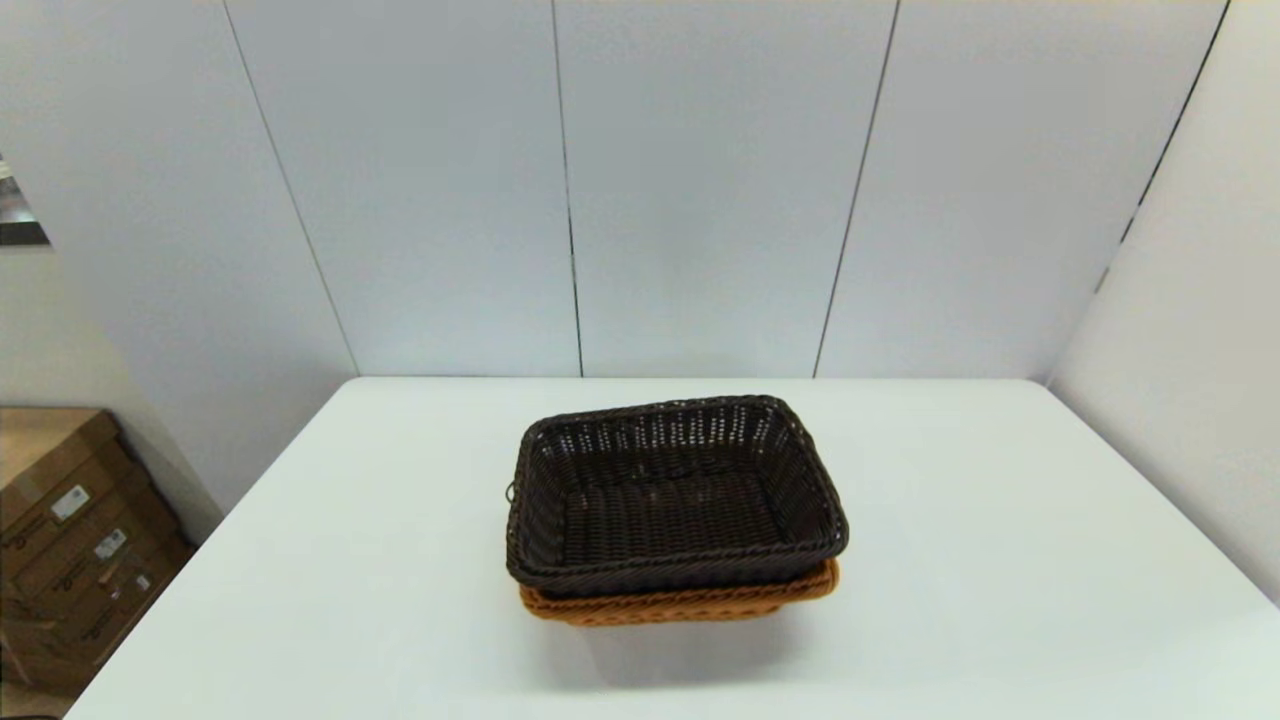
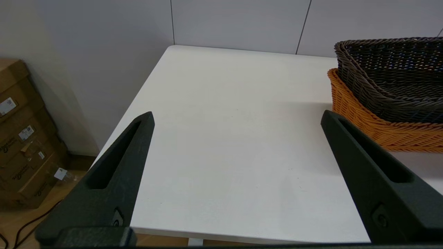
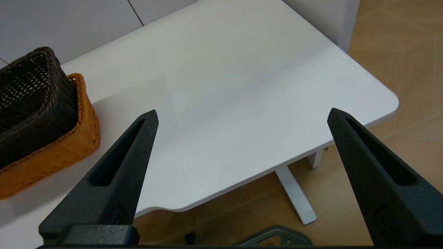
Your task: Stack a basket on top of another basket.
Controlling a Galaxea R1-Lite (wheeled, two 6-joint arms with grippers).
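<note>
Both grippers hang back at the near table edge, fingers spread wide, holding nothing.

Left gripper (image 2: 237, 116) hovers over the near left part of the white table (image 1: 400, 560), cardboard boxes (image 1: 70, 540) on the floor beyond that edge; the dark brown basket (image 1: 672, 492) sits nested in the orange-tan basket (image 1: 680, 603) mid-table, bare tabletop on every side; right gripper (image 3: 242, 116) hovers over the near right corner, above tan floor.
</note>
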